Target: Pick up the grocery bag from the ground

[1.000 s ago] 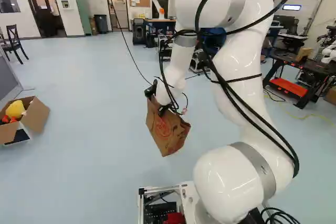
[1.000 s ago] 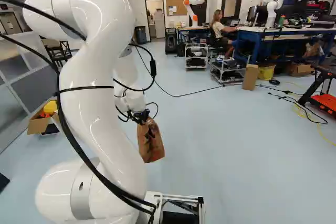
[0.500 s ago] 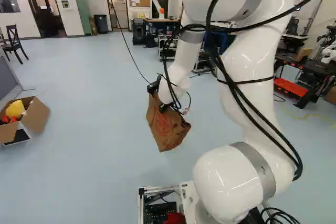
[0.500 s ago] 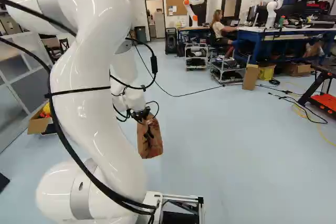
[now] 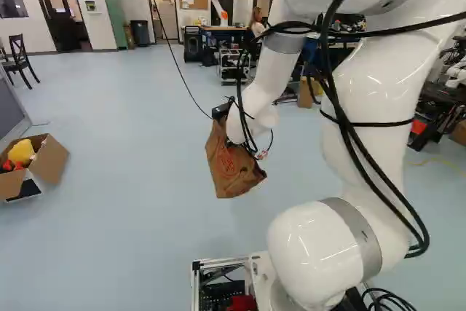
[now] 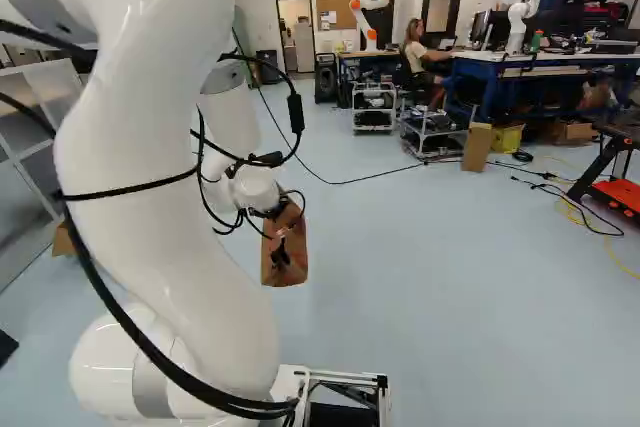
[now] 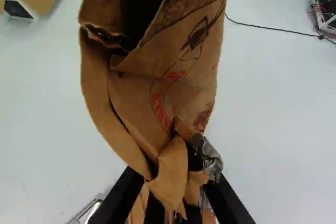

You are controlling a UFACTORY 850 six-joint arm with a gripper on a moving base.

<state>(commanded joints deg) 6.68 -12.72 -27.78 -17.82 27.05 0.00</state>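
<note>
The grocery bag of brown, creased paper [image 5: 233, 169] is in the air above the smooth, pale blue floor [image 5: 131, 202]. It hangs tilted from the black gripper of two fingers [image 5: 226, 129], at the end of the glossy white arm [image 5: 357, 158]. In the wrist view both fingers of the gripper [image 7: 176, 182] press the gathered paper between them, from two sides, so the hand is holding the bag. Near the fingers the paper is twisted in tight, pointed folds; farther ahead it spreads wide, with soft wrinkles, red print and darker stains. Beside one finger, against the paper, there is a crumpled, shiny silver piece [image 7: 211, 161]. A dark hollow opens between the walls of the bag, but what is inside I cannot tell.

At the left of the left base view, an open box of plain brown cardboard [image 5: 52, 159] stands on the floor. In it lie a rounded yellow thing [image 5: 22, 152] and smaller red things [image 5: 9, 165]. In the right base view, a yellow plastic bin [image 6: 508, 139] is near a tall, narrow cardboard box [image 6: 477, 147]; the contents of both are too small to tell. A white metal cart [image 6: 374, 107] carries dark items on its shelves.
</note>
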